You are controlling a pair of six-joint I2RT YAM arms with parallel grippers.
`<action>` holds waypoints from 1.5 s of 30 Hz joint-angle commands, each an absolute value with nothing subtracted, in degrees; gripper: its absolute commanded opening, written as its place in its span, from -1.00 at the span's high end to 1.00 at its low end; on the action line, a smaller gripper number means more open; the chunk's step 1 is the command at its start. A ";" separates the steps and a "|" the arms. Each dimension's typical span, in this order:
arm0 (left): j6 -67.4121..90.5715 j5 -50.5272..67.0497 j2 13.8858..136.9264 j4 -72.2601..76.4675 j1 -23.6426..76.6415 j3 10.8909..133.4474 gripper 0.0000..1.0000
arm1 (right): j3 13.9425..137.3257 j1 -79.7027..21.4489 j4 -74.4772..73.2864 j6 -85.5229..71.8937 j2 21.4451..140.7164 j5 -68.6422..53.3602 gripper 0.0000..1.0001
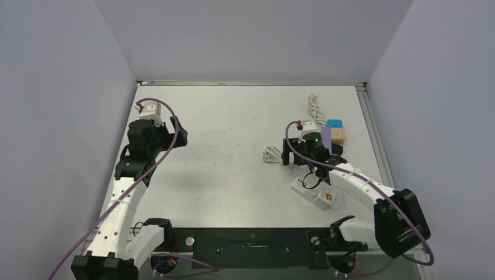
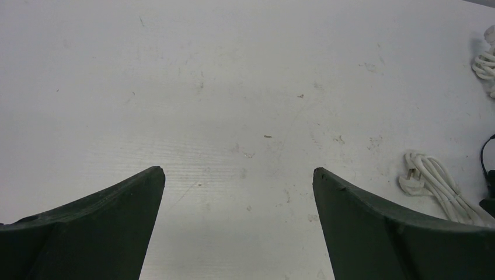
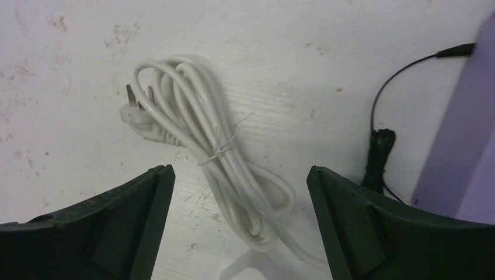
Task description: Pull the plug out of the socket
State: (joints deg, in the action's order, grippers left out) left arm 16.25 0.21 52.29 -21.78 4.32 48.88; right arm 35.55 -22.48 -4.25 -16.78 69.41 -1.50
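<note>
in the top view the white power strip point(image 1: 310, 195) lies right of centre, low in the frame, partly under the right arm. a thin black cord point(image 1: 308, 182) loops at its upper edge (whether a plug sits in the strip is too small to tell). the right gripper point(image 3: 240, 172) is spread wide and empty above a tied white cable bundle point(image 3: 225, 157). the bundle's loose plug point(image 3: 135, 114) lies on the table point(image 3: 70, 70), prongs toward the top of the frame. a purple block point(image 3: 461, 134) fills the right edge of that wrist view. the left gripper point(image 2: 239, 175), at the left of the top view, is likewise released over the table, well apart from the strip.
</note>
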 commanded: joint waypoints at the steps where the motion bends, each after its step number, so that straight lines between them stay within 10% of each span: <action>1: 15.98 4.84 53.14 -18.89 4.22 48.81 -0.92 | 39.03 -25.76 -3.98 -17.96 74.38 -2.77 -0.70; 24: 15.73 7.22 54.47 -20.04 4.30 49.79 -0.92 | 43.87 -27.95 -5.14 -10.24 86.10 -10.10 0.06; 35: 15.64 7.69 55.00 -19.95 4.30 49.74 -0.92 | 44.83 -34.72 -0.54 -11.61 88.91 -11.13 0.77; 45: 15.73 7.87 54.93 -19.70 4.31 49.52 -0.92 | 57.02 -50.54 11.10 -17.65 102.74 -7.98 0.89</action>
State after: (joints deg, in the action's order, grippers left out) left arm 16.23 6.98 54.94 -21.69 4.34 48.86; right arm 50.15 -44.88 3.88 -14.46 97.14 -8.43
